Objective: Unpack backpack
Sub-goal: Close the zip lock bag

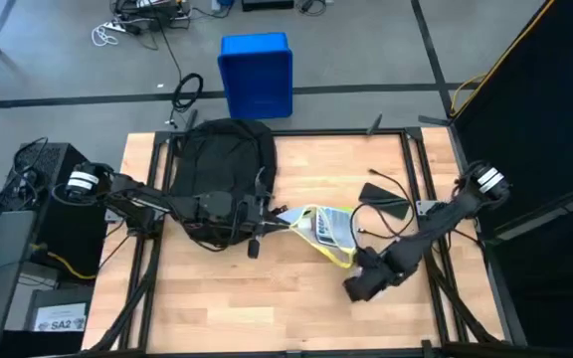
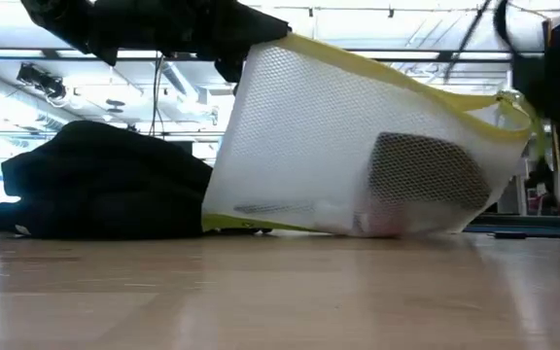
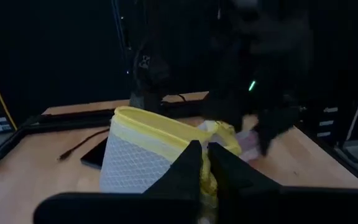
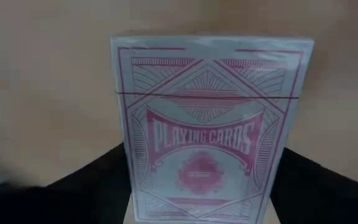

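Observation:
The black backpack [image 1: 222, 164] lies flat on the table's far left part, also seen in the low view [image 2: 95, 185]. A white mesh pouch with yellow trim [image 1: 318, 229] stretches from it toward the table's middle, with my left gripper [image 1: 270, 212] shut on its end nearest the backpack. The pouch's lower edge [image 2: 290, 228] rests on the wood and a dark grey patch and a pinkish one show through the mesh. My right gripper [image 1: 356, 288] is at the near right, pointing down, shut on a box of playing cards [image 4: 210, 124] with a red pattern. My left gripper pinches the pouch's yellow-trimmed rim [image 3: 211, 163] between its two fingers, coming about level from the table's left. The pouch slopes up toward the hold while its lower edge stays on the table. My right gripper has the card box between its two fingers [image 4: 98, 183], one on each long side, near one end. It points down with the box's printed face toward the wrist camera. Whether the box is clear of the table does not show.
A flat black device [image 1: 384, 198] and a black cable [image 1: 368, 227] lie on the table beyond the pouch. A blue bin [image 1: 257, 75] stands on the floor past the far edge. Bare wood [image 1: 237, 298] lies along the near side.

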